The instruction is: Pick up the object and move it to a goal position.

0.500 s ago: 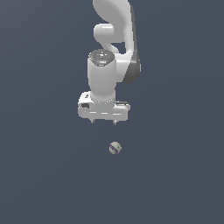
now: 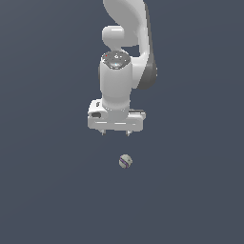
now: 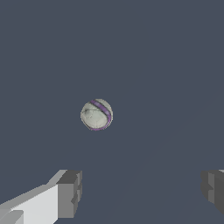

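Exterior view, ball: the off-white ball [image 2: 125,161] with a purple band across it lies alone on the flat dark grey-blue ground [image 2: 43,190], below the gripper in the picture and a little toward the exterior view's right of the gripper's middle.
Wrist view, ball: the same ball [image 3: 96,114] shows a curved purple stripe over a mottled pale surface; nothing touches it.
Ball and fingers: the ball sits apart from both fingertips, ahead of the gap between them in the wrist view.
Gripper: the white gripper [image 2: 115,133] hangs pointing downward, well clear of the ball, jaws spread wide and holding nothing.
Fingers: two grey finger pads [image 3: 70,194] appear far apart at opposite sides of the wrist view; in the exterior view only their short tips show under the hand.
Arm: the white Panda arm [image 2: 127,28] rises from the gripper up out of the exterior view.
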Tool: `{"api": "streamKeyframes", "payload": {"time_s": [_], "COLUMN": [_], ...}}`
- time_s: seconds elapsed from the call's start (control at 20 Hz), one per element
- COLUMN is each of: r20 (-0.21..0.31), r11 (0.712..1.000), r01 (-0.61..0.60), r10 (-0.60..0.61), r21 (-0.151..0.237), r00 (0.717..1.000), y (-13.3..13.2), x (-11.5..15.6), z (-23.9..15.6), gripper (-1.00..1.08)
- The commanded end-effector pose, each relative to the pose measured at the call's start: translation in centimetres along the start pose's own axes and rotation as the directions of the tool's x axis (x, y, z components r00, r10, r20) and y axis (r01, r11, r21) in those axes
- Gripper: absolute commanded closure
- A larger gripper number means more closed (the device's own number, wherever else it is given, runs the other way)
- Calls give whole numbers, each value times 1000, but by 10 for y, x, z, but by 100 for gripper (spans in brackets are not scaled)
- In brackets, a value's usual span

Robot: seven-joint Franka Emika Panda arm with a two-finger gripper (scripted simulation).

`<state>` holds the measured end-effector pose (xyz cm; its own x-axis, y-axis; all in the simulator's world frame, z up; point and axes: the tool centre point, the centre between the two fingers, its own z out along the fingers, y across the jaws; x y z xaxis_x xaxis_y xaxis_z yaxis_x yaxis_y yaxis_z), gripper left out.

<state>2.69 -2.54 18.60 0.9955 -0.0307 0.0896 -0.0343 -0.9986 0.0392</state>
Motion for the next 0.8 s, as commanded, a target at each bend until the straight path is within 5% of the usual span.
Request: {"api": "streamKeyframes", "payload": {"time_s": [0.0, 0.75], "r20": [-5, 10], "r11": [1000, 993], "r01": [11, 115], "r10": [-11, -115], "r21": [-2, 0], "r00": [1000, 993], "y": [-3, -9], "x": [2, 10], "z": [-2, 12], "gripper": [-92, -92]}}
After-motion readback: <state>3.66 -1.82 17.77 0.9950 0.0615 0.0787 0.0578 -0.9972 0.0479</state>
